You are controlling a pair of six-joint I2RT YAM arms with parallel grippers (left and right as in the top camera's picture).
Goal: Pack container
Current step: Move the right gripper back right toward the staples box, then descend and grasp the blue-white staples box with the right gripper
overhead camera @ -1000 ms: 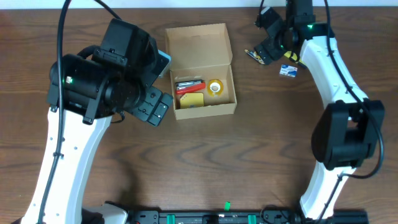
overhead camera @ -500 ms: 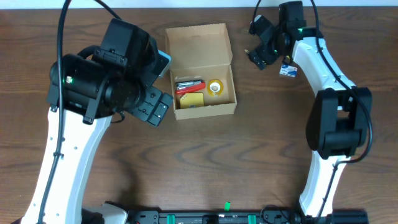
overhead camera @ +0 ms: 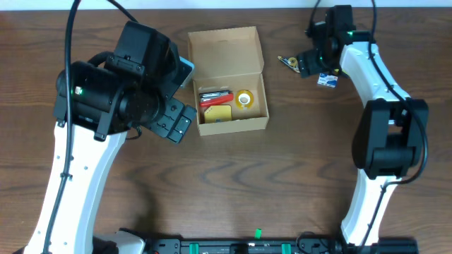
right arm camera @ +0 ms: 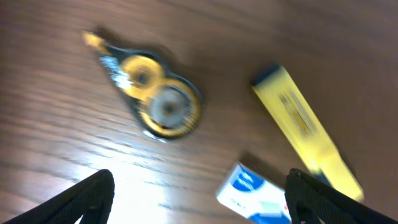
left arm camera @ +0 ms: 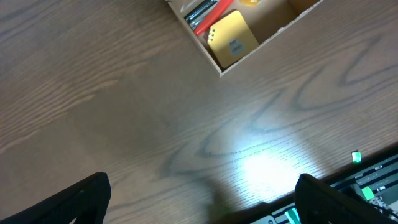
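The container (overhead camera: 234, 125), a tan cardboard box with its flap lid open toward the back, stands at the table's middle back. It holds a red item (overhead camera: 215, 98), a yellow pad (overhead camera: 219, 113) and a tape roll (overhead camera: 244, 99). My left gripper (overhead camera: 176, 121) hangs open just left of the box. In the left wrist view the gripper (left arm camera: 202, 208) is over bare wood, with the box corner (left arm camera: 267, 38) at the top. My right gripper (right arm camera: 202, 205) is open above a correction tape roller (right arm camera: 155, 96), a yellow highlighter (right arm camera: 305, 121) and a small blue-white box (right arm camera: 255, 194), holding nothing.
The loose stationery lies right of the container, with the roller (overhead camera: 287, 61) and the blue-white box (overhead camera: 326, 80) beside my right arm (overhead camera: 367, 77). Bare brown tabletop (overhead camera: 233, 183) stretches to the front. A dark rail with green lights (left arm camera: 367, 180) runs along the front edge.
My right gripper swung left and then back right over the loose stationery. The left arm and the container have not moved.
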